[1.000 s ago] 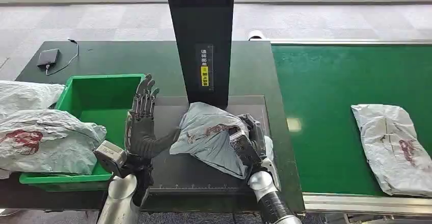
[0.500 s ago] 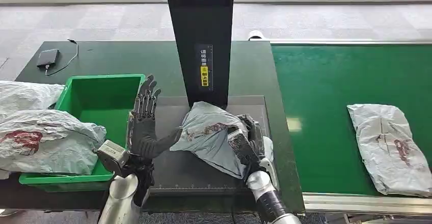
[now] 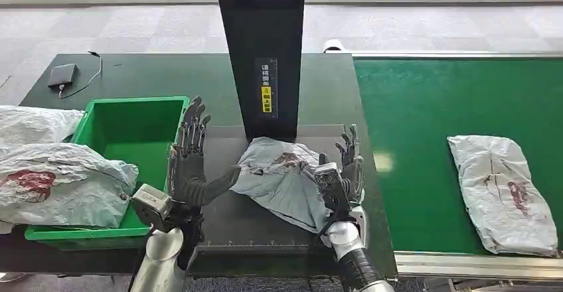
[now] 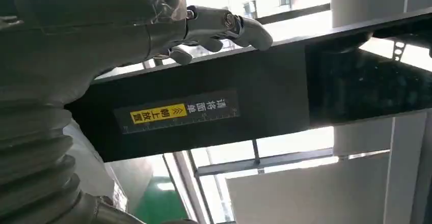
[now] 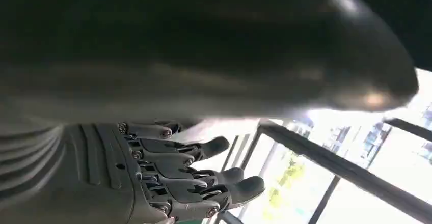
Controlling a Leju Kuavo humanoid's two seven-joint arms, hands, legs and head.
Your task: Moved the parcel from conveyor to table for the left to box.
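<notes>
A: Starting at the left edge, what lies there?

B: Two grey parcels: one (image 3: 30,125) on the dark table (image 3: 153,76), another (image 3: 60,182) draped over the rim of the green bin (image 3: 129,116); a small black device (image 3: 62,75) with a cable sits at the table's far corner

A: And the left hand?

B: The left hand (image 3: 188,166) stands upright just beside the bin, fingers (image 3: 192,123) straight and spread, thumb stretched toward the grey-blue parcel (image 3: 279,182); whether the thumb tip touches the parcel's edge I cannot tell; it grips nothing

A: Where is that parcel?

B: It lies crumpled on the black mat (image 3: 232,219) of the table, at the foot of the black post (image 3: 262,46) with the yellow label (image 3: 267,97), between the two hands

A: The right hand?

B: The right hand (image 3: 342,172) is raised at the parcel's right edge, fingers (image 3: 350,143) pointing up and apart, holding nothing; its palm sits against or just beside the wrapping

A: Further right?

B: The green conveyor (image 3: 425,126), with one more grey parcel (image 3: 501,192) lying flat on it, well apart from the hands
</notes>
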